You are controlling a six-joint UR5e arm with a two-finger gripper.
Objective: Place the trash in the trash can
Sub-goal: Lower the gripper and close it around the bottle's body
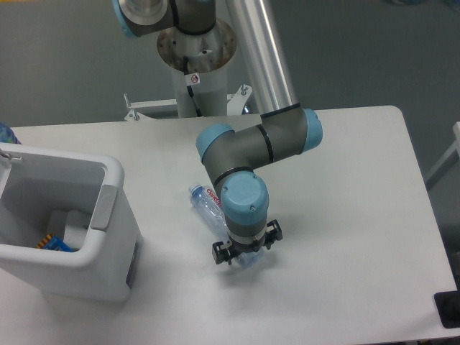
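Gripper [246, 253] of the grey-and-blue arm sits low over the near end of a clear plastic bottle [207, 200] lying mid-table; its jaw spacing cannot be told. Boxy white bin [108, 219] stands left, open tabletop [345, 215] right.

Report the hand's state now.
Hand: low over the far end of the water bottle; open or shut on it cannot be told.

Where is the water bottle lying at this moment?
In the camera view the water bottle lies on the white table near its middle, right of the trash can, its lower end hidden under the tool.
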